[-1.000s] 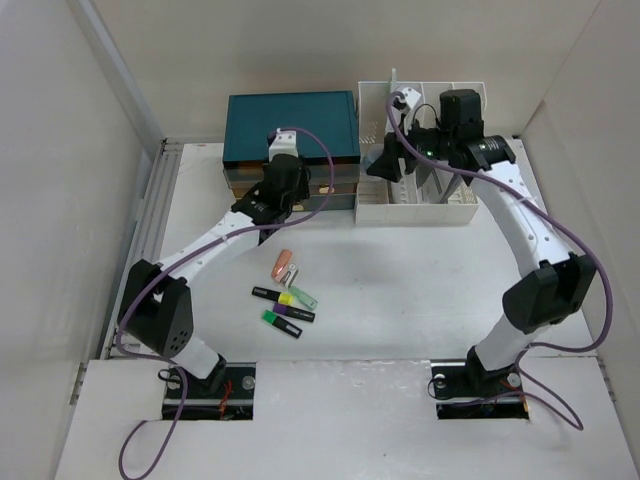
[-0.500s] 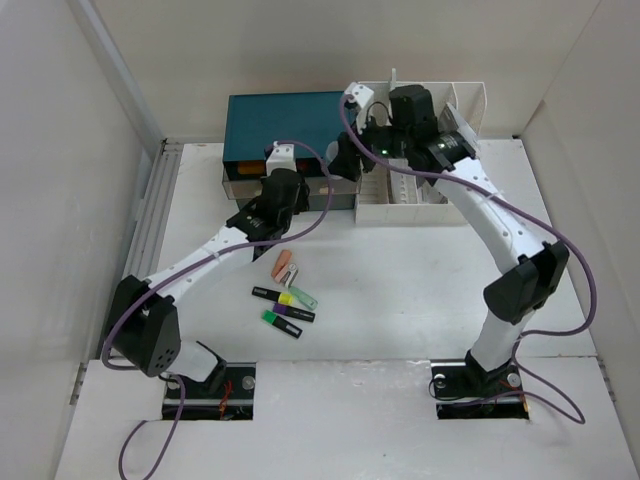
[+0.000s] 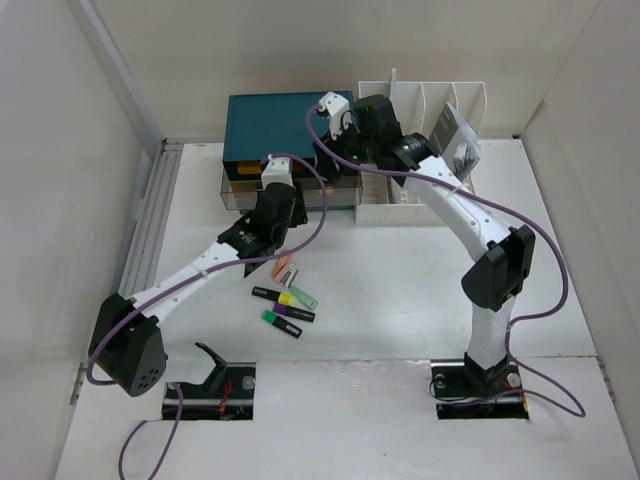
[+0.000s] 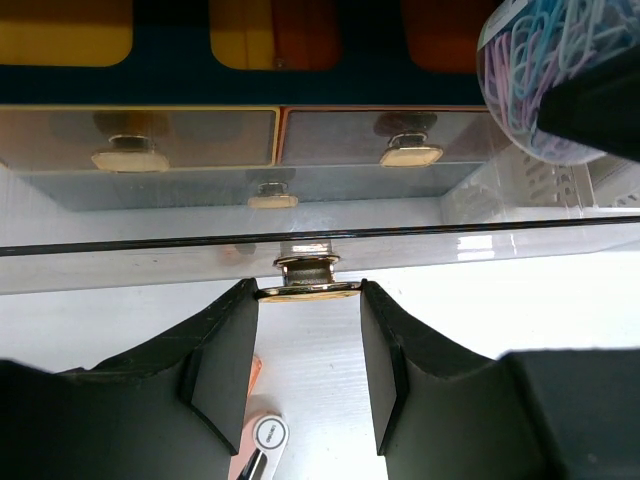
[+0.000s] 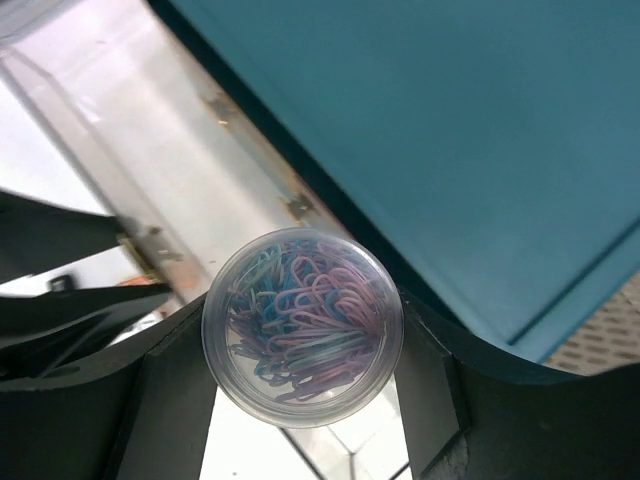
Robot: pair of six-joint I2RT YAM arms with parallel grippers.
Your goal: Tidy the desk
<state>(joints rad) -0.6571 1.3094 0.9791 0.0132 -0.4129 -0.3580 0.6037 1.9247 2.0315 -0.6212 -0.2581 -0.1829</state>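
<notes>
The left gripper (image 4: 305, 312) pinches the brass knob (image 4: 306, 266) of a clear drawer (image 4: 120, 255) at mid-frame. The right gripper (image 5: 302, 345) clasps a clear tub of paper clips (image 5: 300, 315) above the front edge of the teal drawer box (image 3: 285, 122), at top centre overhead. The white desk (image 3: 400, 270) fills the frame below.

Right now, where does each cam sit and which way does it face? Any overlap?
Top external: above and behind the robot, looking down on the desk, teal drawer box and file rack; left arm and right arm show whole.
Left wrist: on the left arm, facing the drawer fronts; left end effector grips a drawer knob.
Right wrist: looks down past the box lid; right end effector holds a paper-clip tub.
Shared: both wrist views show the tub and the open clear drawer.
</notes>
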